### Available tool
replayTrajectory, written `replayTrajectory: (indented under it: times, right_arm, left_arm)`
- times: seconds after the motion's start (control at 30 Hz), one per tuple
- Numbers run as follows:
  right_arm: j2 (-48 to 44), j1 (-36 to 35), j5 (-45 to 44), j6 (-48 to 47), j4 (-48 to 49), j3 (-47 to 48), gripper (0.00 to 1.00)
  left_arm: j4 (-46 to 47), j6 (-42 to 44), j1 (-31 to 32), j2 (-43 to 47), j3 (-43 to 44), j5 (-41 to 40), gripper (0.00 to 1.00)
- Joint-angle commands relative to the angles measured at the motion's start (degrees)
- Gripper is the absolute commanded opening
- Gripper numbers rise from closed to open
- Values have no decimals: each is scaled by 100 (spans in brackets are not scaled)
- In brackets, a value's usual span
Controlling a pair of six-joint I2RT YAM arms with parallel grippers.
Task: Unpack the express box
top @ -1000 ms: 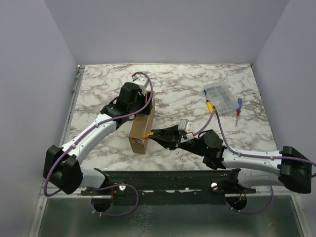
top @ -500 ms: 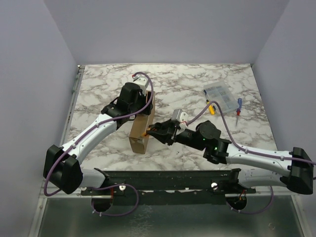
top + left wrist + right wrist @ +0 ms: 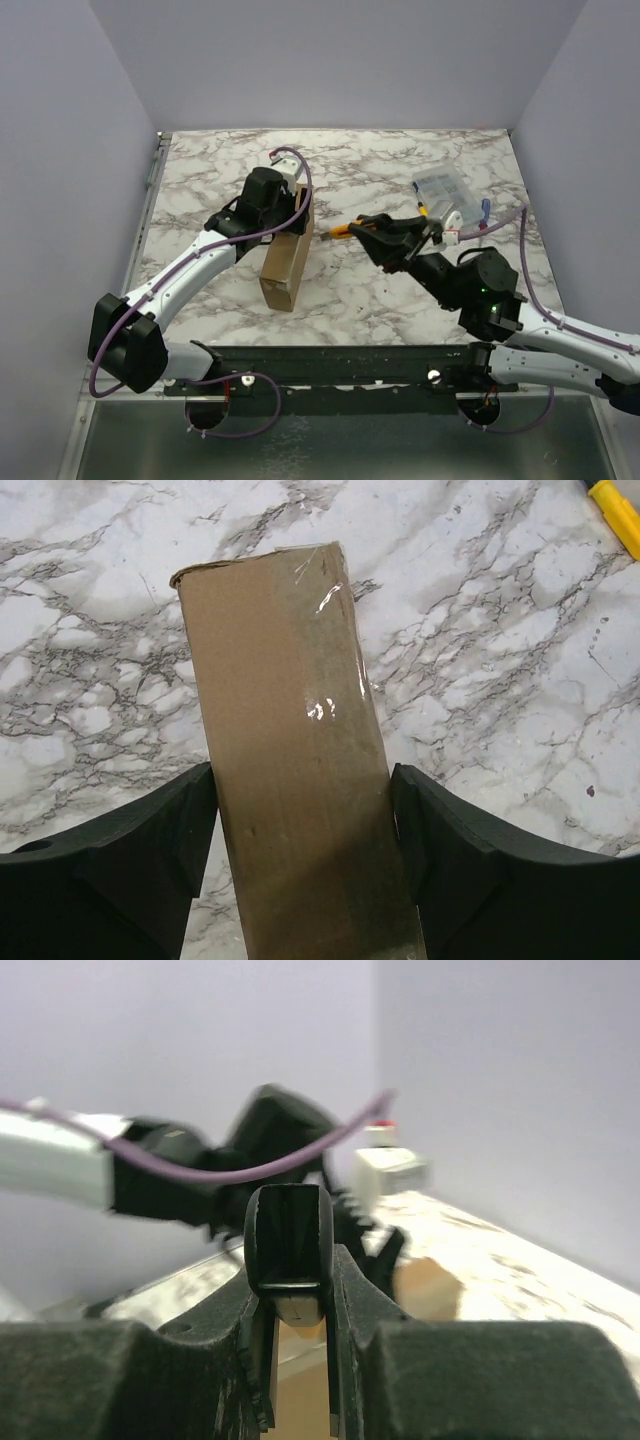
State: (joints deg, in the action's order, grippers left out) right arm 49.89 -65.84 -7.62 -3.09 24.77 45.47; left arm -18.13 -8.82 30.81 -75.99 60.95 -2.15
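Note:
The express box [image 3: 288, 260], plain brown cardboard, stands on its long edge left of the table's middle. My left gripper [image 3: 283, 215] straddles its far end. In the left wrist view the black pads [image 3: 190, 825] lie against both faces of the taped box [image 3: 290, 750]. My right gripper [image 3: 362, 228] hangs in the air to the right of the box, apart from it, and is shut on a yellow-tipped cutter [image 3: 340, 232]. In the right wrist view that cutter [image 3: 290, 1250] sits clamped between the fingers, pointing at the left arm. The yellow piece by the plastic case shows at the corner of the left wrist view.
A clear plastic compartment case [image 3: 447, 197] lies at the back right, with a small blue and red item [image 3: 484, 215] and a yellow piece [image 3: 424, 213] beside it. Grey walls close off three sides of the marble table [image 3: 220, 170].
My right arm has pulled the cutter away from the box's near end, lifting and swinging it up and to the right. The box and the left arm have stayed where they were.

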Motion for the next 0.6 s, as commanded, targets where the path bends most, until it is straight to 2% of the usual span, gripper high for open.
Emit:
replayTrajectory:
  times: [0.0, 0.1, 0.27, 0.43, 0.57]
  right_arm:
    - [-461, -16, -2883, -52, -454, -124, 1]
    - [-522, -17, -3931, -47, -710, -30, 1]
    - [-162, 11, -4594, -134, -1309, 357, 1]
    - [53, 217, -3838, 155, -1726, 631, 1]
    - [104, 239, -3242, -33, -1516, 618, 1]
  left_arm:
    - [-226, 434, 9, 71, -23, 330, 70]
    - [-226, 724, 186, 177, -41, 264, 61]
    - [-199, 1411, 953, 460, -238, -104, 60]
    - [-78, 1898, 1260, 760, -561, 203, 61]
    - [225, 2048, 1415, 937, -878, 593, 59]
